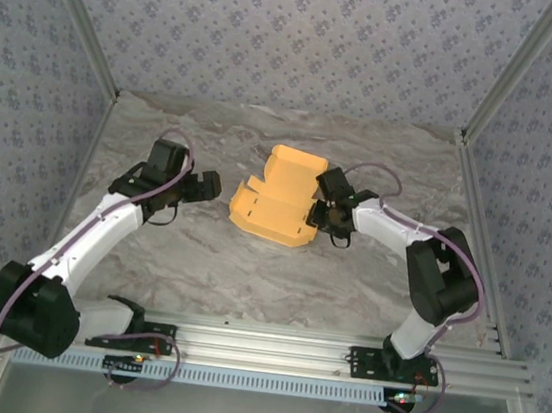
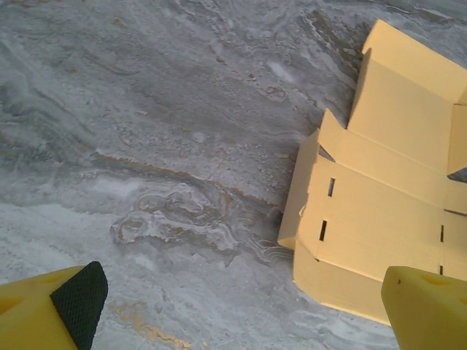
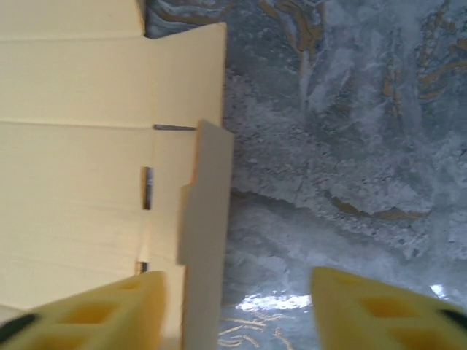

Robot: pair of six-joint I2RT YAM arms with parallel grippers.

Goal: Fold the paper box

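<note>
One paper box (image 1: pixel 274 204) is lying part-folded mid-table (image 1: pixel 209 259), with two grippers flanking it: left gripper (image 1: pixel 210 188) gaping wide just beside, right gripper (image 1: pixel 319 215) straddling its upright side flap (image 3: pixel 208 204), jaws apart.

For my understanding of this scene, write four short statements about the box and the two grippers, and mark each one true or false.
1. The paper box lies on the marble table. True.
2. The left gripper holds the box. False: it is open and apart from the box, at its left.
3. A raised flap stands inside the open right gripper. True.
4. The box is fully closed. False: its panels lie mostly spread open.
</note>
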